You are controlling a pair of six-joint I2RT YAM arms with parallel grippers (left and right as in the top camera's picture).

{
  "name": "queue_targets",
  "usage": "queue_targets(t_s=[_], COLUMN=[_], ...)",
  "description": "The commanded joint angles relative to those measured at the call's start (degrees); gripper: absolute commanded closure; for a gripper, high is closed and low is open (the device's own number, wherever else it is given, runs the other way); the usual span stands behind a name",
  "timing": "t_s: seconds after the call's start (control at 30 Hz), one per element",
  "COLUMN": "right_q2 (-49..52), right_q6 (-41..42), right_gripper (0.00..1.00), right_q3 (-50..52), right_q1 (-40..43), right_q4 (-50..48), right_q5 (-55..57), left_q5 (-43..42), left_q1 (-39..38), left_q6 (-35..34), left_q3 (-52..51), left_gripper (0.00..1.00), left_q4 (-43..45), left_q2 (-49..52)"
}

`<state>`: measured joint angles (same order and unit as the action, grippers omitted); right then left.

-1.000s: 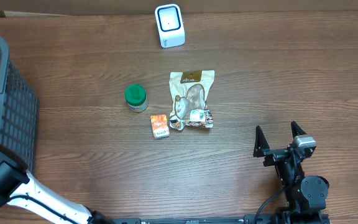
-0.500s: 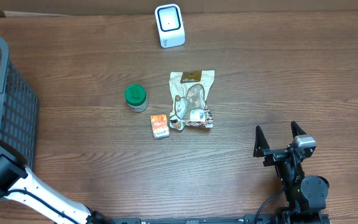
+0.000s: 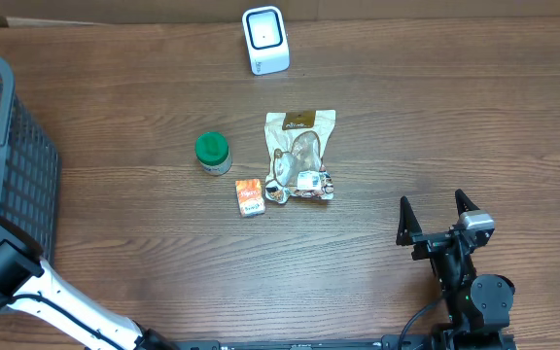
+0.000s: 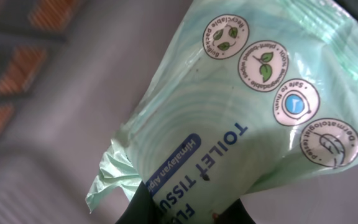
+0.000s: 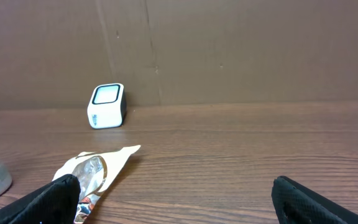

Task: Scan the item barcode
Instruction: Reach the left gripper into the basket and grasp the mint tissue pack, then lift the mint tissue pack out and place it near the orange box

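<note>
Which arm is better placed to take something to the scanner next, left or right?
Left, probably: the left gripper is shut on the green tissue pack, while the right gripper stands open and empty, far from the scanner.

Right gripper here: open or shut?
Open. The right gripper has its fingers spread wide, with nothing between them.

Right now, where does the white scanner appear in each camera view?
Overhead: white scanner at top centre, beyond the foil pouch.
Left wrist: not in it; a green tissue pack fills the picture.
Right wrist: white scanner left of centre, at the back.
Shared landmark: foil pouch, in front of the white scanner in both.
</note>
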<state>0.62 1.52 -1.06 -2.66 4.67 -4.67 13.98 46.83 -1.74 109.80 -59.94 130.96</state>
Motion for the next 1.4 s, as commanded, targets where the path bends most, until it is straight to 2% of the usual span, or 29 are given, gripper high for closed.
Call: queue_targets(t_s=[0.0,0.27,0.57,0.67,0.83,0.97,1.07,1.2,1.37], right_q2=[-0.46,-0.46,-0.46,-0.46,-0.46,-0.46,-0.46,-0.46,-0.46], right_q6=[0.22,0.22,0.2,0.22,0.22,0.22,0.22,0.22,0.22], right_gripper=[0.0,0.0,0.0,0.0,0.0,0.0,0.0,0.0,0.0], right_q3=[0.59,0.59,0.59,0.59,0.59,0.59,0.59,0.59,0.59], right_q1=[0.15,0.15,0.15,0.15,0.15,0.15,0.15,0.15,0.15], right_q4=[-0.24,-0.24,-0.24,-0.24,-0.24,-0.24,-0.24,-0.24,-0.24], right_q5=[-0.11,-0.11,-0.11,-0.11,-0.11,-0.13,-0.11,-0.11,-0.11], left_q5=[-1.38,-3.67,-24.35,-27.58,-20.57,-19.93,-19.91,-19.8,-19.78], left_q1=[-1.86,-3.37,-9.05,-13.73,-28.57,-38.73,-48.89,-55.06,-58.51], left_q6=[-4.44,-9.22,-16.59,-16.57,-16.0,-12.55,-12.17,-13.77,-16.81], left_q3=[4.57,13.86,14.12,14.12,13.46,6.93,-5.55,-16.72,-28.13], left_gripper=[0.96,0.96,0.96,0.96,0.96,0.96,0.96,0.96,0.96], left_q4=[-4.22,-10.78,-9.44,-11.56,-24.44,-28.63,-26.97,-21.7,-14.69], left_q2=[-1.73,-15.21,-32.81,-37.33,-39.89,-39.52,-39.54,-39.52,-39.52])
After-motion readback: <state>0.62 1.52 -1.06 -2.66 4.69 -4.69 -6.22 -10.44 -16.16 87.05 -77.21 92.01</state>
